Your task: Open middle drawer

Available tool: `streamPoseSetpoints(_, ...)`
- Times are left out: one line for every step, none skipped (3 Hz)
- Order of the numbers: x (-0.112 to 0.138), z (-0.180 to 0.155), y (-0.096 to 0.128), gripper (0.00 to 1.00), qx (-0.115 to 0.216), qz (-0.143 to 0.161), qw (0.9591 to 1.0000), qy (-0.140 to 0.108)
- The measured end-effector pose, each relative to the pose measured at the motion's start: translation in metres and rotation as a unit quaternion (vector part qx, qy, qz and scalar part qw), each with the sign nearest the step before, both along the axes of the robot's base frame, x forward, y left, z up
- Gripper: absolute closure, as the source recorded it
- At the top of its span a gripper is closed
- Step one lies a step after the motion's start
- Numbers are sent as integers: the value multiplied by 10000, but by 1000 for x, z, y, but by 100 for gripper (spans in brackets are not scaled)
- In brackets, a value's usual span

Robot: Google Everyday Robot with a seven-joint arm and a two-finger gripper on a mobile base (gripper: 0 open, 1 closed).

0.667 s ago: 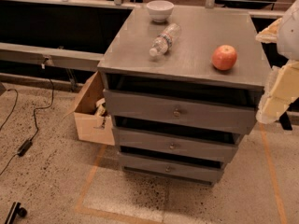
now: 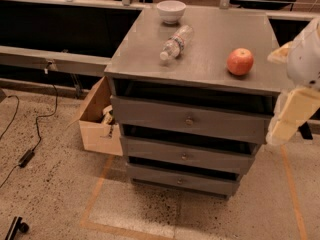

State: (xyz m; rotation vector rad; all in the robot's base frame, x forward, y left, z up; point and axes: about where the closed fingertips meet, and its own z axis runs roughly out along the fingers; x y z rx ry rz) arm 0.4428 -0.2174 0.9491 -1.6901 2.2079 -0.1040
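Front view of a grey three-drawer cabinet (image 2: 200, 69) with the robot's gripper (image 2: 292, 111) at the right edge of the view. The gripper, cream-coloured below a white rounded arm segment (image 2: 306, 59), hangs just beside the cabinet's right front corner, level with the top drawer (image 2: 150, 115). It is open; it holds nothing.

The middle drawer (image 2: 220, 159) lies below and to the left of the gripper, between the top drawer and the bottom drawer (image 2: 210, 183). Its small round knob (image 2: 184, 156) sits at the centre of the front, well apart from the gripper and untouched. A dark gap shows above each drawer front.

On the cabinet top, up and to the left of the gripper, a red apple (image 2: 240, 61) stands nearest to it. Farther left a clear plastic water bottle (image 2: 176, 42) lies on its side. Beyond the bottle, at the back edge, stands a white bowl (image 2: 171, 10).

Far to the left of the gripper, on the speckled floor (image 2: 50, 194), an open cardboard box (image 2: 95, 126) sits against the cabinet's side. A black cable (image 2: 37, 129) trails across the floor beyond it. Orange tape lines (image 2: 95, 194) mark the floor below the cabinet.
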Motion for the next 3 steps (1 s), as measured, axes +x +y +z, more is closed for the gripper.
streamPoseSetpoints(7,-79,1,0,60,223,9997,107)
streamPoseSetpoints(11,-159,9,0,9,604,9981,116)
streamPoseSetpoints(30,-224,22,0,-133,763,9968,172)
